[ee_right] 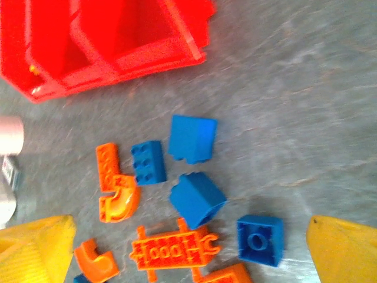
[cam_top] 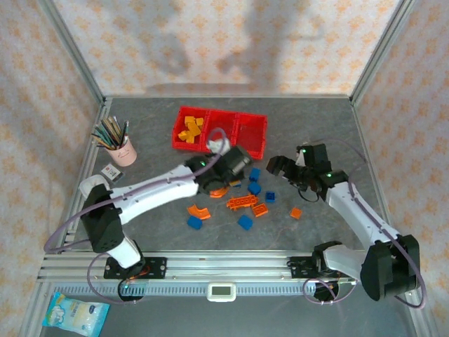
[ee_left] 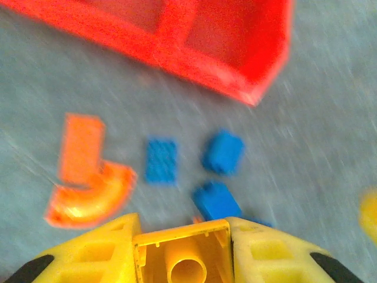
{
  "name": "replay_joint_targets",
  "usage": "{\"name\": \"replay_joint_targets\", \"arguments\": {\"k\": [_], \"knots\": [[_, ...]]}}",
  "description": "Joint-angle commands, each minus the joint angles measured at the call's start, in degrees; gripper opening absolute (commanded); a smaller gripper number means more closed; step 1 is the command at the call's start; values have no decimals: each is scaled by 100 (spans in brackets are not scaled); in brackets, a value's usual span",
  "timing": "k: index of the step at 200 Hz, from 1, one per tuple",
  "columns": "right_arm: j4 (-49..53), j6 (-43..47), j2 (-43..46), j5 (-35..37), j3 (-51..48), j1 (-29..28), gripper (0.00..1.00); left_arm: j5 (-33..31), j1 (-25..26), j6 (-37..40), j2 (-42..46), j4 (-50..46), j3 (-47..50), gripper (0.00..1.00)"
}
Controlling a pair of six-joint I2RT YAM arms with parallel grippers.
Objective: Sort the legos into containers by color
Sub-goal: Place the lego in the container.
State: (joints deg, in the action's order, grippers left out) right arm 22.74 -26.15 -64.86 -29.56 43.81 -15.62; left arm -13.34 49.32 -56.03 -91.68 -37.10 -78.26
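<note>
Plastic of the hard, glossy sort makes up the legos (cam_top: 242,203), so I judge each one light, stiff and a little slippery, unlikely to break but apt to squirt out of a skewed pinch. The left pincer (ee_left: 182,227) is pressed together on a yellow brick (ee_left: 184,259), gripping two flat opposite walls with the hollow underside facing the wrist camera. That flat-sided hold looks the safest for any of the square ones. It hangs above the table (cam_top: 154,133), just near of the red containers (cam_top: 251,133), whose left bin has yellow bricks (cam_top: 189,130) in it. The right pincer (cam_top: 279,168) is spread wide over the right of the loose pile, pinching nothing. Below it lie blue blocks (ee_right: 192,138) and an orange ladder-like piece (ee_right: 174,250), thin and probably best taken across its long rails. The curved orange piece (ee_left: 88,197) offers rounded faces.
</note>
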Motion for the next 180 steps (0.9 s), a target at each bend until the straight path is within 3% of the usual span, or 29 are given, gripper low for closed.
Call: {"name": "replay_joint_targets", "arguments": {"k": [1, 32, 68, 127, 180], "knots": [[-588, -396, -173, 138, 301, -584, 100, -141, -969, 1207, 201, 67, 150, 34], [-723, -476, -852, 440, 865, -1293, 100, 176, -2271, 2026, -322, 471, -364, 34], [-944, -559, -1310, 559, 1194, -1405, 100, 440, -3036, 2760, -1645, 562, -1743, 35], [-855, -488, -1709, 713, 1811, -1418, 100, 407, -3363, 3143, -3539, 235, -3686, 36], [-654, -366, -1804, 803, 2014, -1418, 100, 359, -3385, 3377, -3822, 1, -4250, 54]]}}
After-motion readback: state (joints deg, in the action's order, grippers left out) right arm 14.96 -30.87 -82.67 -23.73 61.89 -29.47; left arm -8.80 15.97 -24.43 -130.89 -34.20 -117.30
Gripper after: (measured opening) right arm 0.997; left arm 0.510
